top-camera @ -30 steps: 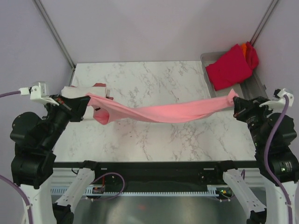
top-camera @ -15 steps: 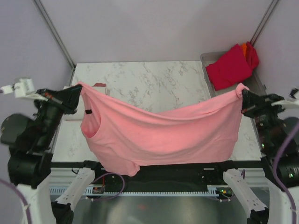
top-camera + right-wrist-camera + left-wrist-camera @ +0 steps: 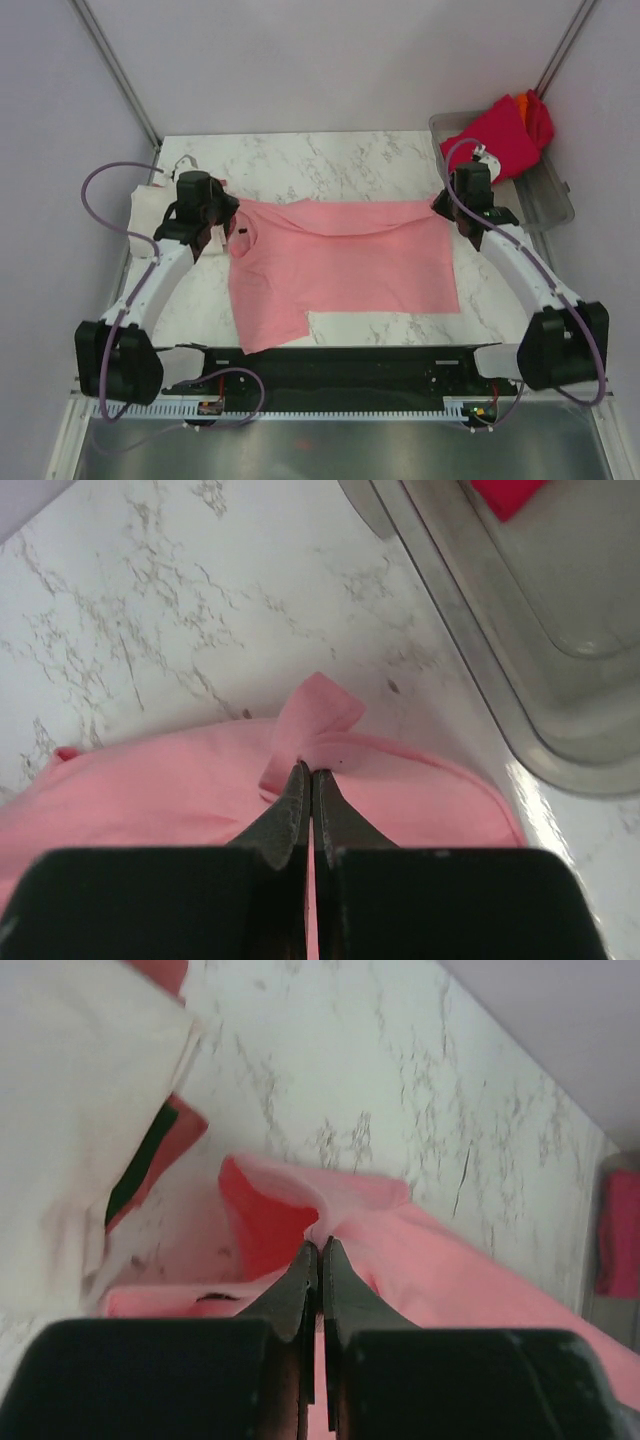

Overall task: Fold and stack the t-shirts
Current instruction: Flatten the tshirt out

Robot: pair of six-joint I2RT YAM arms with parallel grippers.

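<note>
A light pink t-shirt (image 3: 340, 265) hangs from both my grippers over the middle of the marble table (image 3: 330, 165). My left gripper (image 3: 226, 222) is shut on its far left corner, and the pinched pink cloth (image 3: 350, 1200) bunches at the fingertips (image 3: 321, 1246). My right gripper (image 3: 447, 208) is shut on the far right corner, where a small fold of cloth (image 3: 315, 720) sticks up past the tips (image 3: 309, 771). A folded cream-white shirt (image 3: 150, 205) lies at the left edge. A crimson shirt (image 3: 495, 140) with an orange one (image 3: 522, 100) behind it rests in the tray.
The grey translucent tray (image 3: 552, 195) stands at the back right, its wall (image 3: 480, 650) close to my right gripper. A dark red cloth edge (image 3: 165, 1145) shows under the cream-white shirt (image 3: 70, 1110), just left of my left gripper. Purple walls enclose the table.
The pink shirt hung stretched in the air between both grippers; now it hangs lower, over the table. Both arms have reached forward and down, still gripping its corners.
</note>
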